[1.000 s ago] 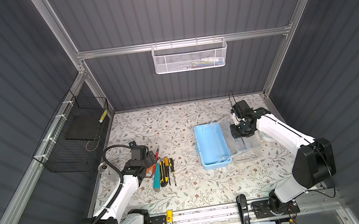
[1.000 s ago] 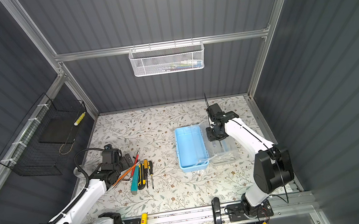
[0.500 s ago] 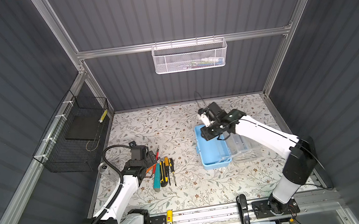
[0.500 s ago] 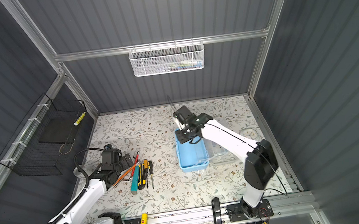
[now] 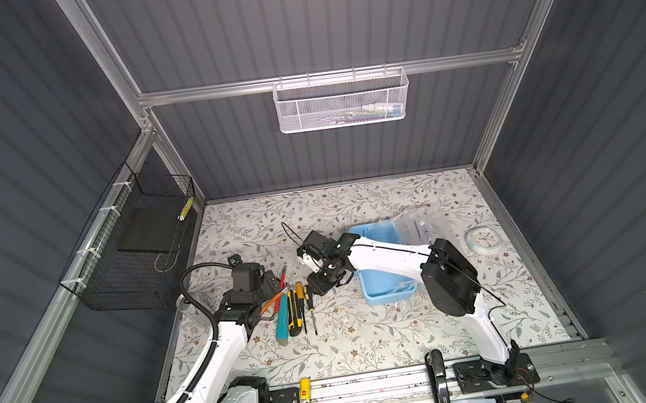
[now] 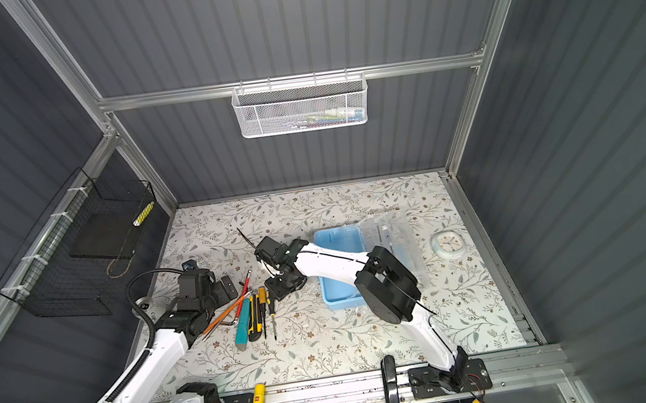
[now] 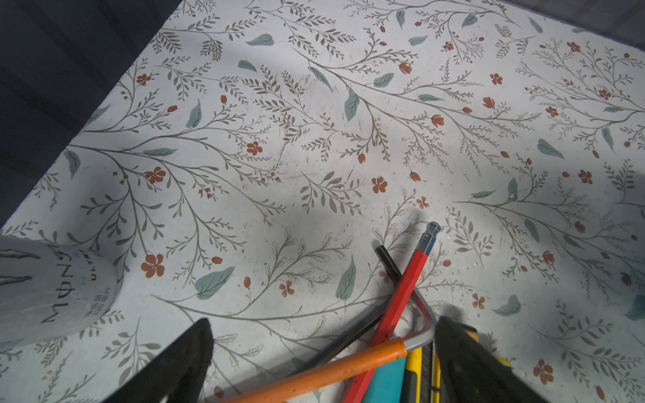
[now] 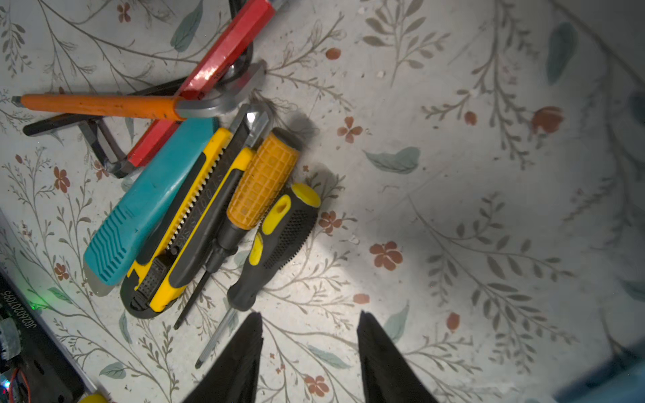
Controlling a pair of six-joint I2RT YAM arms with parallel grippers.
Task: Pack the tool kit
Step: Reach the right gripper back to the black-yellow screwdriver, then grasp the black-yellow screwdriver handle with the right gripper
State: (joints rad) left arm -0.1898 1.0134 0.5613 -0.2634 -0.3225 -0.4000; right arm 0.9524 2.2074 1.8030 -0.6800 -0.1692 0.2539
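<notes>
R arm has swung over. 1 sec ago the right claw was over the clear lid. Half a sec ago it was over the blue box. Now it hangs on the box's other side, just beside the handle ends of the 2 screwdrivers, & its arm lies across the box. This claw is a bit wider than before. In the R wrist view its black fingers stand apart w/ only bare counter btwn them, so it holds nothing. A small round clock past the lid shows now; the arm hid it before. L arm has moved back a little. The left claw is spread wide over the hex keys, not squeezing them.

The box sits open on the counter w/ the lid flat beside it. The tools are still out of it, side by side: teal knife, yellow-black utility knife, orange screwdriver, black-yellow screwdriver. The red hex key & orange hex key lie crossed over darker ones.

Writing: the utility knife's blade strip says "100"; the rest is too blurry. The grey can by the L arm says "ULTR" & "330". The yellow glue stick on the front rail has a red label, too small to read.
</notes>
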